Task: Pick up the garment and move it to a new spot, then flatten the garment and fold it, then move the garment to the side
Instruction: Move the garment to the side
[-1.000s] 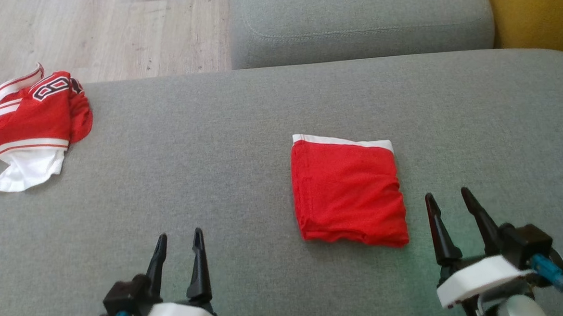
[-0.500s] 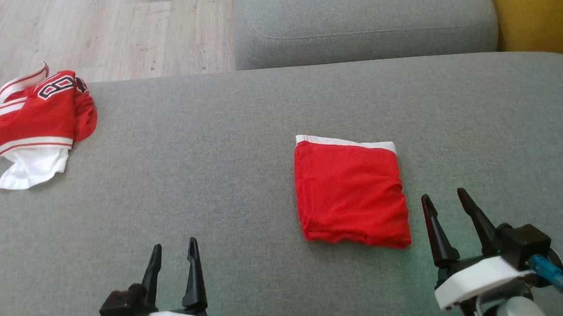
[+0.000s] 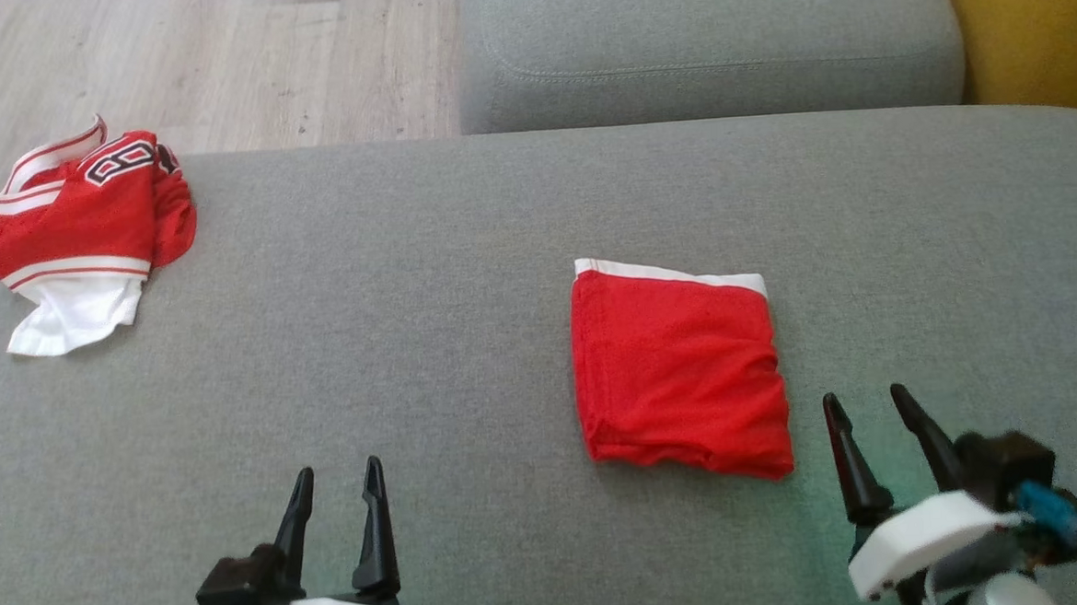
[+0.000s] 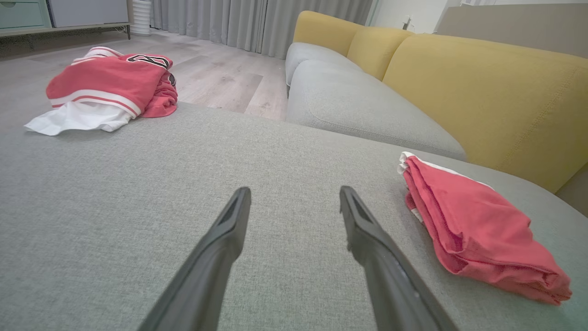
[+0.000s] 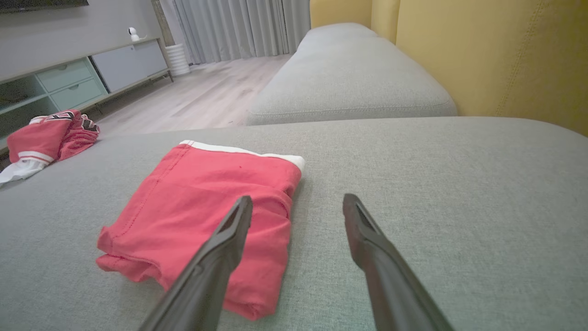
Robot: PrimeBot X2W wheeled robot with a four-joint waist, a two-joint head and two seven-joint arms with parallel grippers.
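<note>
over the last second both hands have drawn back toward us: the left hand [image 3: 339, 468] has sunk lower in the head view and the right hand [image 3: 864, 394] has followed a little after it. the whole picture has also drifted slightly, which we put down to the head turning and not to the clothes. the folded garment [image 3: 680, 369] has kept its shape and its place on the sofa cushion [image 3: 411, 328]. both hands have their fingers apart and empty, and neither touches any cloth. the garment lies right of the middle of the cushion, a tidy red square with a white band along its far edge. it is just ahead of the right hand and to its left, and well apart from the left hand. we take this to mean the fold is done and let go. whether this spot already counts as "the side" we cannot say, so the last move may still be owed. a crumpled bundle of clothes [image 3: 83, 229], red and white with dark lettering, sits at the far left corner of the cushion by the floor [image 3: 212, 61], well apart from the folded garment. as for containers, nothing here holds the clothes; both lie bare on the cushion. the nearest thing to one is a cabinet [image 5: 69, 78] across the room: its drawers are shut, and what its open bay holds is too dim to tell.
</note>
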